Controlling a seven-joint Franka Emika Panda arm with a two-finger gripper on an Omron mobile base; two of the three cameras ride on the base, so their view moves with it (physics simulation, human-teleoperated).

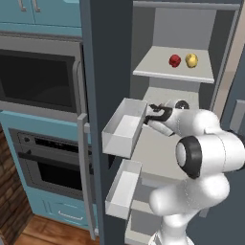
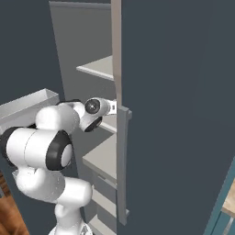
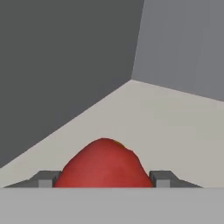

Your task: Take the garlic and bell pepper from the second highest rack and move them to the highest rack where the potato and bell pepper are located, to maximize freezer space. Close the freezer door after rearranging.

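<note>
A red bell pepper [image 3: 104, 164] lies on the pale second highest rack [image 3: 166, 118], close to the freezer's back left corner. It fills the gap between my fingertips [image 3: 46, 179], which press on both of its sides, so my gripper [image 3: 104, 179] is shut on it. From the left base view, my gripper [image 1: 154, 109] reaches in over that rack [image 1: 158, 94]. On the highest rack [image 1: 153, 67] sit another red bell pepper [image 1: 175, 60] and a yellowish potato [image 1: 191, 60]. The garlic is hidden.
The freezer door stands open at the left with two white door bins [image 1: 123, 128] [image 1: 122, 189] close to my arm. The other door's edge [image 2: 120, 137] is just right of my wrist. A microwave [image 1: 38, 79] and oven [image 1: 48, 158] are further left.
</note>
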